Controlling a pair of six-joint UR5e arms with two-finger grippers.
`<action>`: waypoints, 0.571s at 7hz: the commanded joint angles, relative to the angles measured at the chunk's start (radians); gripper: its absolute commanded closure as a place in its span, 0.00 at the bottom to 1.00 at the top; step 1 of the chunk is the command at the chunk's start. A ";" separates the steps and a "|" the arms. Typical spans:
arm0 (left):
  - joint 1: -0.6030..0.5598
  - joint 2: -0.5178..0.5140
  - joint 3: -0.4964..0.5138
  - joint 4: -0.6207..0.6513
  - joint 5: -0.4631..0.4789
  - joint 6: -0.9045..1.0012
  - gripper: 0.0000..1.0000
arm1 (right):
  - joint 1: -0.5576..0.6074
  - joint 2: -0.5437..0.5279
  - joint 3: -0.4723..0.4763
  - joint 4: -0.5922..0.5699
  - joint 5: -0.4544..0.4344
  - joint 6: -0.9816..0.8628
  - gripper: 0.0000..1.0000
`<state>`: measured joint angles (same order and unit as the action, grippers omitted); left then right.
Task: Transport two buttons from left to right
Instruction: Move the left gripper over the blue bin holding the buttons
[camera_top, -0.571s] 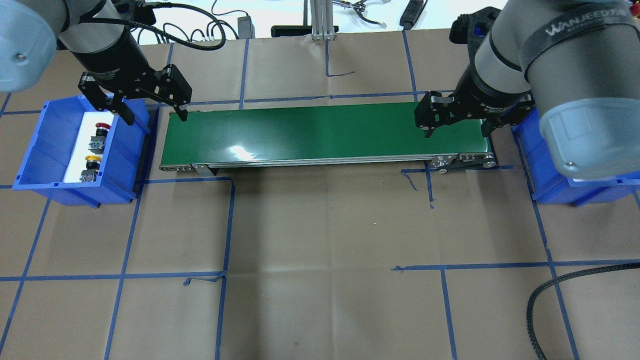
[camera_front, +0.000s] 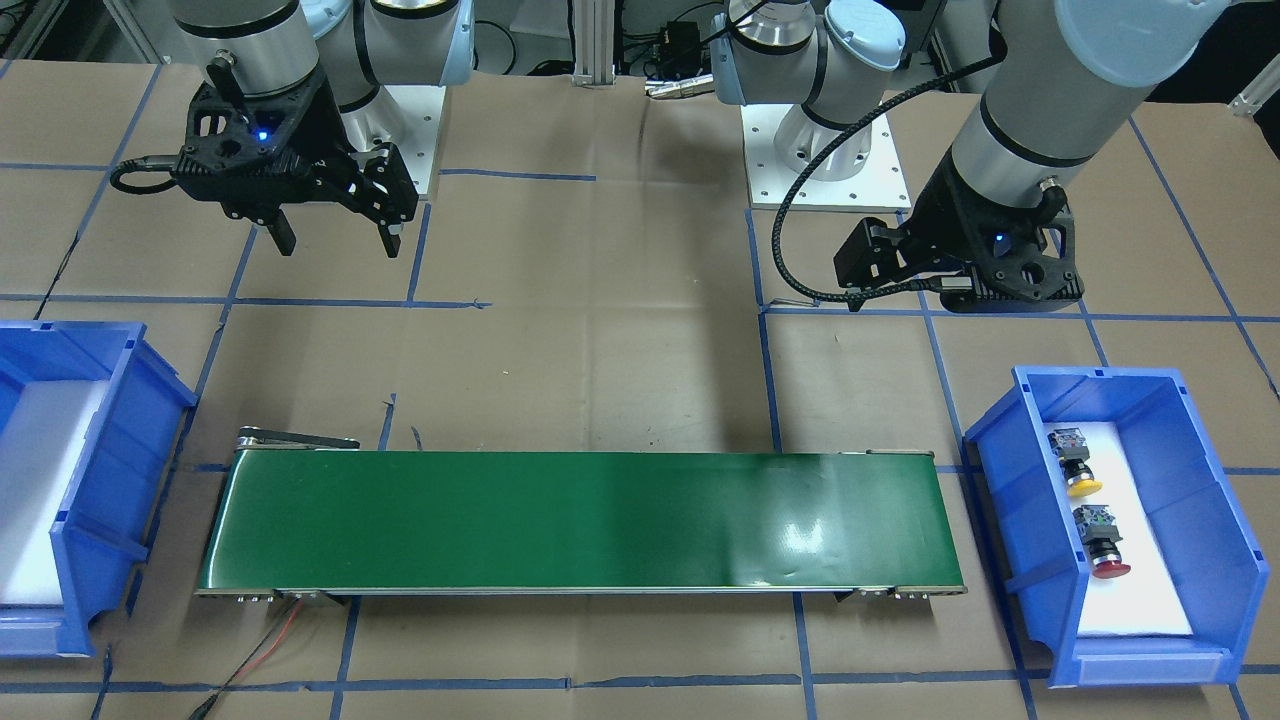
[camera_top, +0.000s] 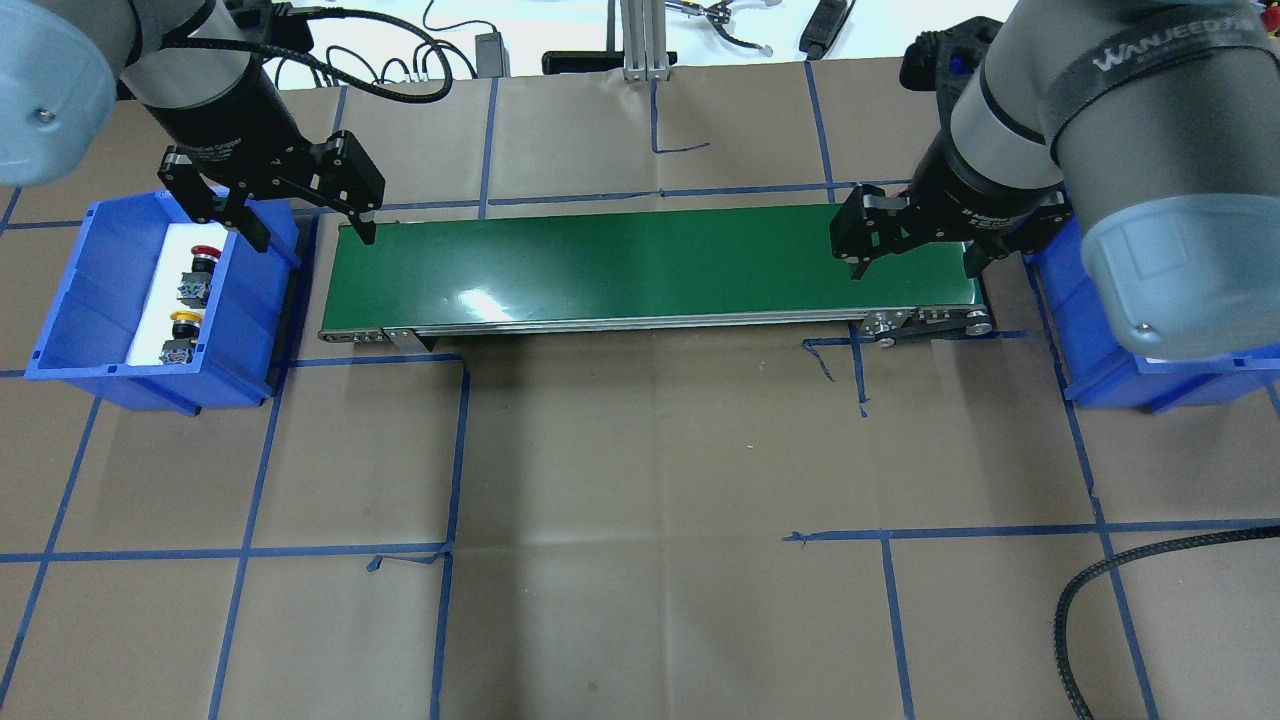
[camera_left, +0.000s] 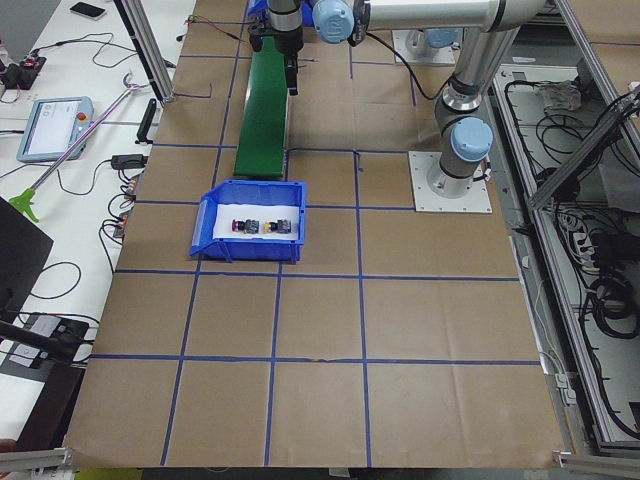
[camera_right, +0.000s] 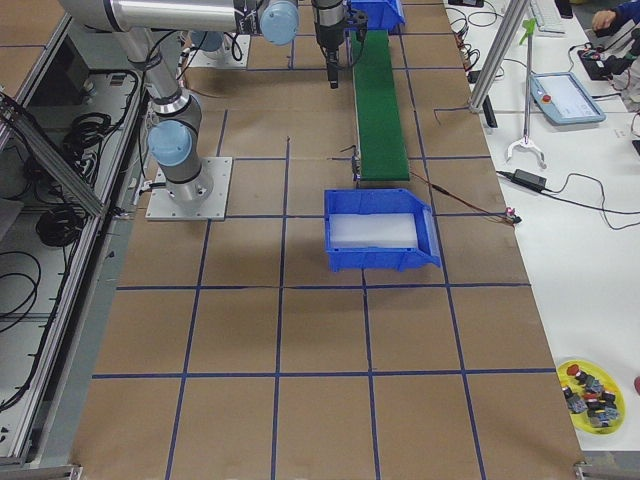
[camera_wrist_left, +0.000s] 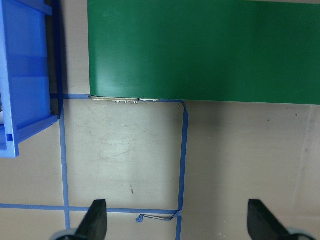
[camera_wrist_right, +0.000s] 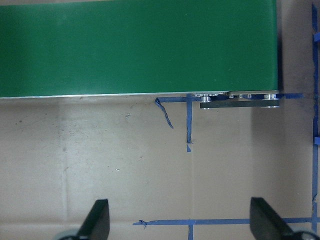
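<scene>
Front view: I'm seeing the yellow-capped button (camera_front: 1082, 487) and the red-capped button (camera_front: 1108, 568), both grey-bodied, lying in the blue bin (camera_front: 1025, 520) off the belt's (camera_front: 580, 520) end. Overhead: the left gripper (camera_top: 315, 238) and the right gripper (camera_top: 914, 268) are hovering on the robot's side of the belt, near its ends, jaws spread and empty.

A conveyor (camera_top: 650, 265) is lying across the bench (camera_top: 650, 500), with the left bin (camera_top: 90, 300) and right bin (camera_top: 1100, 370) sitting at its ends. The 2 buttons (camera_top: 203, 257) are lying side by side in the left bin. The left gripper (camera_top: 315, 238) and right gripper (camera_top: 916, 268) are hanging on the robot's side of the conveyor, 1 near each end.
</scene>
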<state>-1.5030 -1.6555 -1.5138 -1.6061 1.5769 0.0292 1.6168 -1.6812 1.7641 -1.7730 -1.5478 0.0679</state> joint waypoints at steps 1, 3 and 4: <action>0.001 0.002 0.000 0.000 -0.001 0.000 0.00 | 0.000 0.000 0.000 0.000 0.000 0.000 0.00; 0.001 0.000 0.001 0.000 -0.003 0.000 0.00 | 0.000 0.000 0.000 0.001 0.000 -0.002 0.00; 0.003 0.000 0.010 0.002 -0.001 0.005 0.00 | 0.000 0.000 0.000 0.001 0.000 -0.002 0.00</action>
<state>-1.5012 -1.6554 -1.5096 -1.6054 1.5745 0.0304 1.6168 -1.6812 1.7641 -1.7719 -1.5478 0.0661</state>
